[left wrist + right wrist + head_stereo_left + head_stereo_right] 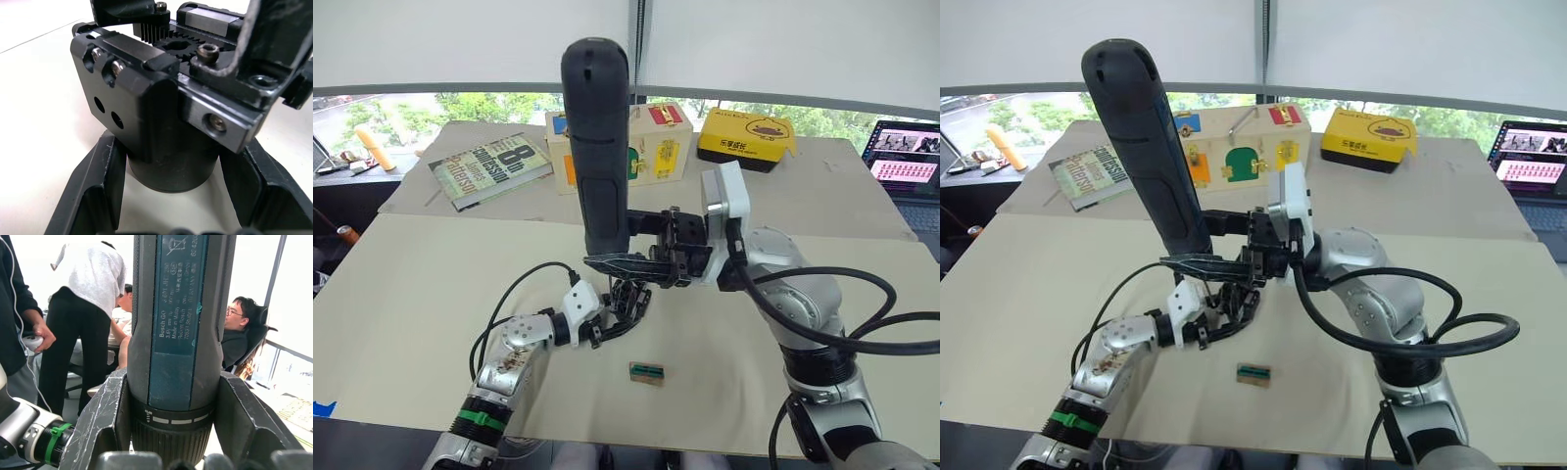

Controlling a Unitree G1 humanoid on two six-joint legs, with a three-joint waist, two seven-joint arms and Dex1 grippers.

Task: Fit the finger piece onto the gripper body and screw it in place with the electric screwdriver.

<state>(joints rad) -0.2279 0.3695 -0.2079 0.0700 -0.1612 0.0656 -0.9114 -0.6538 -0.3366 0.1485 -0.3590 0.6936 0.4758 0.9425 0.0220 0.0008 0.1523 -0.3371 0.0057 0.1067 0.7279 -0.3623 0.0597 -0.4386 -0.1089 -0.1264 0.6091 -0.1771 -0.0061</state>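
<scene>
The electric screwdriver [597, 147] stands upright over the middle of the table, bit end down, with my right gripper [631, 259] shut around its lower collar [171, 421]. Directly under it is the gripper body [626, 299], a black block with gears and a rack on top [146, 93]. My left gripper [602, 323] is shut on its round base [171, 171]. A black finger piece [264, 44] with worn edges sits on the body's slide, beside a hex screw [208, 51]. The bit's tip is hidden.
A small tan and green block [646, 373] lies on the table in front of the body. At the back are a book [489, 166], a wooden latch box [656, 147], a yellow box [744, 137] and a laptop [906, 162]. People [83, 318] stand behind.
</scene>
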